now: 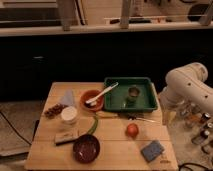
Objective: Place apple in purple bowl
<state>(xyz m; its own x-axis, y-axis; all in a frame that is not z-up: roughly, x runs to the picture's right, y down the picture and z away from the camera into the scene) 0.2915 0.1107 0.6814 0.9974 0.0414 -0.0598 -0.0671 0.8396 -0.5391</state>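
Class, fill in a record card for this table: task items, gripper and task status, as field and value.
apple: on the table, in front of the green tray
purple bowl: near front edge, left of the apple, no apple inside
orange bowl: left of the tray, holds white spoon
gripper: at the table's right side, apart from the apple
status: apple not yet placed

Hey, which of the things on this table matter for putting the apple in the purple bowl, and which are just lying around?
For the job: apple; purple bowl; gripper, in sight on the white arm at the table's right side.
Just lying about: orange bowl with white spoon; green tray holding a can; blue sponge; white cup.
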